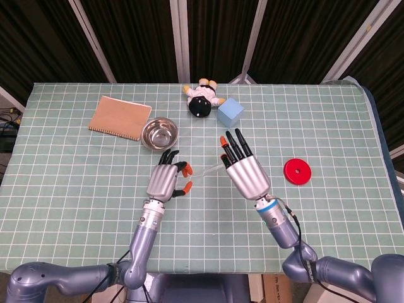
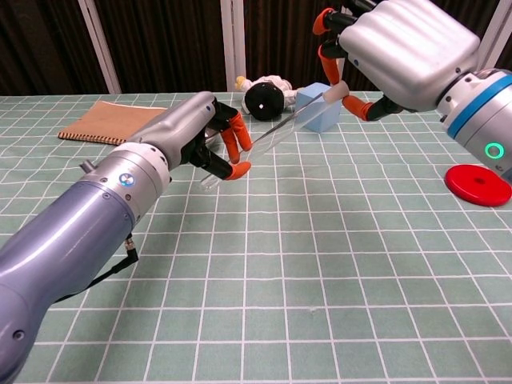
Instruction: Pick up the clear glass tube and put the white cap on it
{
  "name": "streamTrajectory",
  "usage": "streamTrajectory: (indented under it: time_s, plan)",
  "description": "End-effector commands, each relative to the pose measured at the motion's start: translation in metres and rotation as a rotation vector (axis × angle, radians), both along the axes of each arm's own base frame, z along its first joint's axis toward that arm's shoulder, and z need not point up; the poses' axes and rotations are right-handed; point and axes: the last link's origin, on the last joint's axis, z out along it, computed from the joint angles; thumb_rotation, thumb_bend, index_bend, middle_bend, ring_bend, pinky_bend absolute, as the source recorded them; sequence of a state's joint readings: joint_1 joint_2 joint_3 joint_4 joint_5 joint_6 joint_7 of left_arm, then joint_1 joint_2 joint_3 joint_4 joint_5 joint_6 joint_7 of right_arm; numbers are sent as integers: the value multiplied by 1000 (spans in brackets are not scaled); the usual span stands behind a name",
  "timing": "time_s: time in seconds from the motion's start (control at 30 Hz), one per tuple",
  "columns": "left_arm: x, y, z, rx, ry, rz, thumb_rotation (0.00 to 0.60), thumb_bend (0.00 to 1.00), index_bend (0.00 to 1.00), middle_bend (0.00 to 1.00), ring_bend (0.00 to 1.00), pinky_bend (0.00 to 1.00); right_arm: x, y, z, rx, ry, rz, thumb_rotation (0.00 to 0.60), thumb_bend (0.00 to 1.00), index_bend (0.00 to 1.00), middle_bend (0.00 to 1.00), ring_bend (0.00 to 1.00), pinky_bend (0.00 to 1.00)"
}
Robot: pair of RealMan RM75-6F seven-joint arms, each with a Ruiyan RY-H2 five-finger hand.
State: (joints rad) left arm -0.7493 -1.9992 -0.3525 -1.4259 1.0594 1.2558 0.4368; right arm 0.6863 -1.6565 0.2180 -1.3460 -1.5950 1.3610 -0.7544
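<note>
The clear glass tube (image 2: 276, 132) slants up from lower left to upper right, above the table, between both hands. My left hand (image 2: 196, 136) pinches its lower part between orange-tipped fingers, and the tube's bottom end sticks out just below them. My right hand (image 2: 400, 48) grips the upper end, where a whitish cap (image 2: 336, 88) sits at the tube's mouth between thumb and fingers. From the head view the tube (image 1: 205, 172) is a faint line linking the left hand (image 1: 165, 180) and the right hand (image 1: 243, 167). How far the cap is seated is hidden by the fingers.
A brown notebook (image 1: 120, 117) and a steel bowl (image 1: 159, 133) lie at the back left. A plush toy (image 1: 202, 98) and a blue cube (image 1: 230, 113) stand behind the hands. A red disc (image 1: 297, 171) lies to the right of the right hand.
</note>
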Motion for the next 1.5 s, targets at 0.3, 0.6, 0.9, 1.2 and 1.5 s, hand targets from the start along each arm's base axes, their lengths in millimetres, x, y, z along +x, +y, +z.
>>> streamTrajectory:
  time_s: [0.3, 0.6, 0.9, 1.2, 1.5]
  plan:
    - [2, 0, -1, -5, -9, 11, 600, 586, 558, 588, 122, 0, -1, 2, -1, 6, -1, -3, 600, 436, 637, 205, 50, 0]
    - [3, 0, -2, -2, -17, 14, 600, 586, 558, 588, 122, 0, 0, 2, -2, 6, -3, -4, 600, 436, 637, 205, 50, 0]
    - [4, 0, -3, -3, -24, 20, 600, 587, 558, 588, 122, 0, 0, 3, -4, 11, -2, -4, 600, 436, 639, 205, 50, 0]
    - [8, -1, -5, -4, -33, 18, 600, 587, 558, 588, 122, 0, 1, 4, -4, 15, -7, -1, 600, 436, 641, 205, 50, 0]
    - [7, -1, -4, 2, -32, 14, 600, 587, 558, 589, 122, 0, -4, 4, -3, 2, 15, -26, 600, 436, 283, 123, 2, 0]
